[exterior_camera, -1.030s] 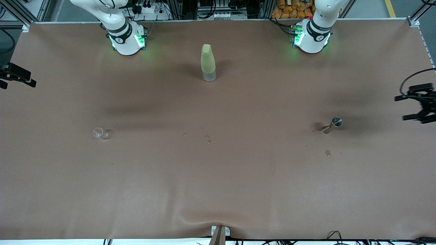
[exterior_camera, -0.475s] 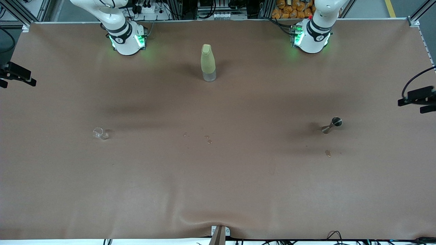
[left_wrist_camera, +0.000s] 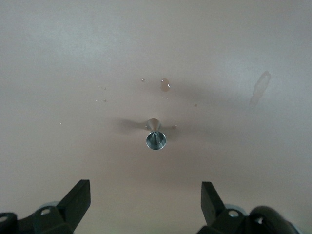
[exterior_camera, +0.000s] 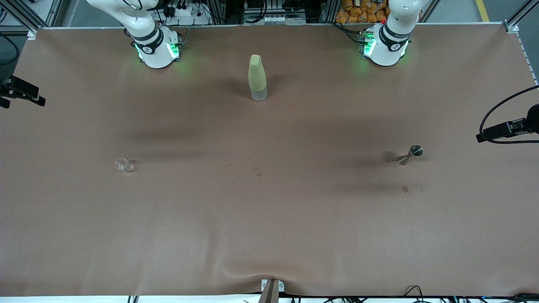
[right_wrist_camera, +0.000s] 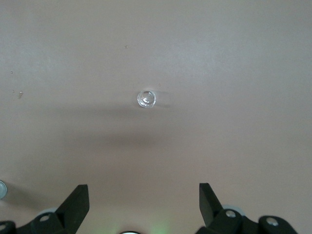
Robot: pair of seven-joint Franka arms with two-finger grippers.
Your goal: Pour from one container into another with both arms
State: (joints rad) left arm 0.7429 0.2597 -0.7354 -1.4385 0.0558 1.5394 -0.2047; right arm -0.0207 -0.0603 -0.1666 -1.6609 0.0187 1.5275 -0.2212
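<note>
Hanging wide open with nothing between its fingers, the left gripper [left_wrist_camera: 146, 204] is up in the air at the left arm's end of the table, looking down on the jigger [left_wrist_camera: 156, 138]. Both its fingers [left_wrist_camera: 75, 202] stand well apart from the steel cup, touching nothing. The right gripper [right_wrist_camera: 144, 204] is spread just as wide and empty, high over the small clear cup [right_wrist_camera: 146, 99] at the right arm's end; in the front view only a black part of it [exterior_camera: 21, 90] shows at the table's edge.

The jigger [exterior_camera: 410, 154] stands upright on the brown table cover [exterior_camera: 269, 227], with a small wet spot [exterior_camera: 405, 189] just nearer the front camera. The clear cup [exterior_camera: 124, 165] sits well apart from it, toward the right arm's end. Between the two arm bases a tall yellow-green bottle [exterior_camera: 257, 78] stands upright, nearer the camera than both. A few droplets [exterior_camera: 257, 171] lie near the middle of the cover.

Compared with a second ago, the left gripper has risen and turned, and shows at the front view's edge as a black part with a looping cable [exterior_camera: 505, 128]; the right one has hardly shifted. Jigger, cup and bottle have not moved.

No readable writing or labels anywhere.
</note>
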